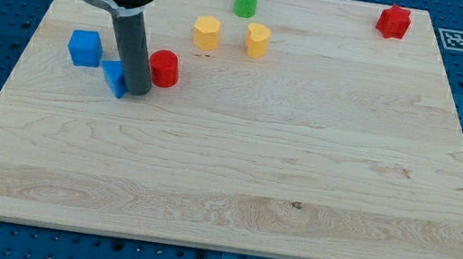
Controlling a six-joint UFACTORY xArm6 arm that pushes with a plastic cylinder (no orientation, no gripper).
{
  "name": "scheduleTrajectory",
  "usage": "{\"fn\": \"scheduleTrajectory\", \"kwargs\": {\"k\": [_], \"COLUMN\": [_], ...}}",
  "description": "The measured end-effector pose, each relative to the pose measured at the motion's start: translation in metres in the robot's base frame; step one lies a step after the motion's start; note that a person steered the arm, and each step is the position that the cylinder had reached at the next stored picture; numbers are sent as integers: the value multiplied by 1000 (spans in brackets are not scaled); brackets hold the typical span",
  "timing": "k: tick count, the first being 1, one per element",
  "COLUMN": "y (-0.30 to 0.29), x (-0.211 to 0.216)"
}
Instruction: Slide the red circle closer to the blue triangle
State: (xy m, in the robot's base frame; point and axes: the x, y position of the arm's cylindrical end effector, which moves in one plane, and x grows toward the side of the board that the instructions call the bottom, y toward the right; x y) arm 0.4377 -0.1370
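The red circle (165,68) is a short red cylinder at the view's upper left on the wooden board (234,175). The blue triangle (114,78) lies just left of it, partly hidden by the rod. My tip (137,93) stands between the two blocks, touching or nearly touching the blue triangle's right side and just left of the red circle's lower edge.
A blue cube (85,48) sits left of the triangle. Two yellow blocks (207,32) (258,40) lie right of the rod, a green cylinder (246,1) near the top edge, and a red star-like block (394,22) at the top right corner.
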Motion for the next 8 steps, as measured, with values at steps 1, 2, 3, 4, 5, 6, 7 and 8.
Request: {"fn": "scheduleTrajectory", "kwargs": {"k": [1,2,3,4,5,6,7,8], "y": [-20,-38,-40,-40,-25,26,86,115], "x": [0,-2,-7,-7,-7,-5,4,8]}}
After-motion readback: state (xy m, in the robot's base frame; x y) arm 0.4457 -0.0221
